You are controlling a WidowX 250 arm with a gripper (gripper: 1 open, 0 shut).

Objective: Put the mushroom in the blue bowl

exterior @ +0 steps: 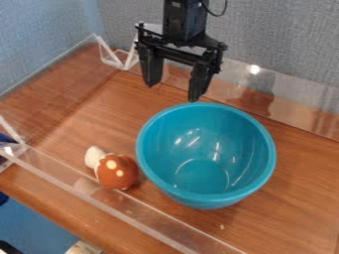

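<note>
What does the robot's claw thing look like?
The gripper is all black: a boxy block at the top with two long, straight jaws hanging from it like fork prongs. Dark cables run up behind it. I can't see any markings or stickers.

Bowl and mushroom side by side on my table [79, 104].
I saw the mushroom [111, 170] lying just left of the bowl [207, 155], near the front edge; my gripper [177, 81] hung behind the bowl.
</note>
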